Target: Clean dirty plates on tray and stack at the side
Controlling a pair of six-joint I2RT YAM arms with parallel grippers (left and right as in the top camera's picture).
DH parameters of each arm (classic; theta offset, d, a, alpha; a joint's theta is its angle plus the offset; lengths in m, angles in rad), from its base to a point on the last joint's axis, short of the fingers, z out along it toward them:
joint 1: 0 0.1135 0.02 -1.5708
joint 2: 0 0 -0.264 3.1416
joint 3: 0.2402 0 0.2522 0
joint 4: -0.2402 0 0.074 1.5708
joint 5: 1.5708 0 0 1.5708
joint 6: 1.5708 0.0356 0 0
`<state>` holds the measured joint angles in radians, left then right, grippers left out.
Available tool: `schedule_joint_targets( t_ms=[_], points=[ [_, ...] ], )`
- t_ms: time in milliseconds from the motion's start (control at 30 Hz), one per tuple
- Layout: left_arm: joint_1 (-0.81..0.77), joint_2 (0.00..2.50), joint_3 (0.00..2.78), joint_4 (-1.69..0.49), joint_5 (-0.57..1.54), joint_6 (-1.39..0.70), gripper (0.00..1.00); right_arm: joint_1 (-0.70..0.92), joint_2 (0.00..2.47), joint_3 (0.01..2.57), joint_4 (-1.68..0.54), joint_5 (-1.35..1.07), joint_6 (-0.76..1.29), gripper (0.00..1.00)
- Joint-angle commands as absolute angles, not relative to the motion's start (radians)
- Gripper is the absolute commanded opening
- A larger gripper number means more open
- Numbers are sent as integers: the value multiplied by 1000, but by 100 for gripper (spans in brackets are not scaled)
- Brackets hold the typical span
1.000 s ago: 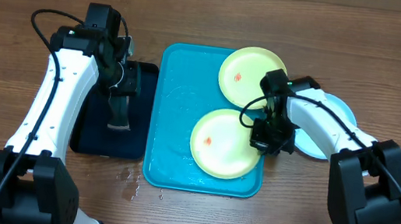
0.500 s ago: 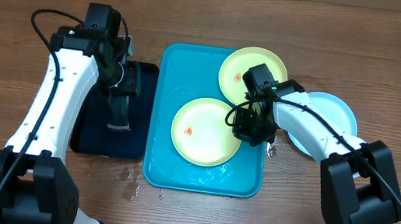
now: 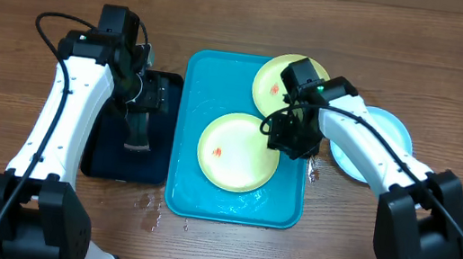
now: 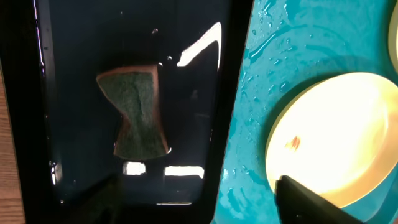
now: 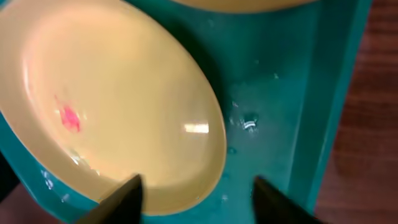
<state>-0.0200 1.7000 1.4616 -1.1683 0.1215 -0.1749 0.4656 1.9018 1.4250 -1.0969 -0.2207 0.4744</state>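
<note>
Overhead: two yellow-green plates (image 3: 230, 152) lie on the tray (image 3: 183, 182), and a blue plate (image 3: 392, 132) sits on the table (image 3: 333, 244) beside it. Left wrist: the left gripper (image 4: 208, 202) is spread wide and empty over a black tray (image 4: 74, 37) holding a sponge (image 4: 138, 112). Right wrist: the right gripper (image 5: 196, 199) is parted over the front plate (image 5: 112, 93) rim, gripping nothing.

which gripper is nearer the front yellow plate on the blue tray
Right. The right gripper hangs over the plate at its right edge, fingers apart. The left gripper is over the black tray, beyond the blue tray and its left rim.
</note>
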Motion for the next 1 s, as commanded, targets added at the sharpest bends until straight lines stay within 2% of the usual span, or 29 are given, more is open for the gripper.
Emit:
schedule_joint_targets(
  t_ms=[0,133,167,200,267,300,333,400,567,700,733,767,967],
  points=[
    [-27,1707,1474,-1169,96,-180,100,471,1870,1442,-1109,-211,472,100],
    [-27,1707,1474,-1163,97,-180,100,469,1870,1442,-1102,-210,472,100],
    [-27,1707,1475,-1163,97,-180,100,469,1870,1442,-1102,-210,472,88],
    [-27,1707,1474,-1165,97,-180,100,469,1870,1441,-1106,-211,472,59],
    [-27,1707,1474,-1169,98,-180,94,474,1870,1439,-1126,-211,493,16],
    [-27,1707,1474,-1172,97,-180,89,480,1870,1439,-1140,-212,498,6],
    [-27,1707,1474,-1175,97,-180,85,490,1870,1439,-1153,-210,497,4],
    [-27,1707,1473,-1182,97,-180,79,519,1864,1437,-1170,-194,493,4],
    [-27,1707,1458,-1174,97,-181,79,635,1811,1437,-1188,-20,585,5],
    [-27,1708,1439,-1157,97,-181,82,693,1795,1437,-1196,25,633,16],
    [-27,1710,1435,-1153,97,-181,83,694,1795,1431,-1195,23,634,30],
    [-27,1713,1434,-1152,97,-181,83,694,1795,1422,-1192,25,641,38],
    [-27,1718,1434,-1150,96,-203,84,690,1795,1367,-1138,26,656,40]
  ],
)
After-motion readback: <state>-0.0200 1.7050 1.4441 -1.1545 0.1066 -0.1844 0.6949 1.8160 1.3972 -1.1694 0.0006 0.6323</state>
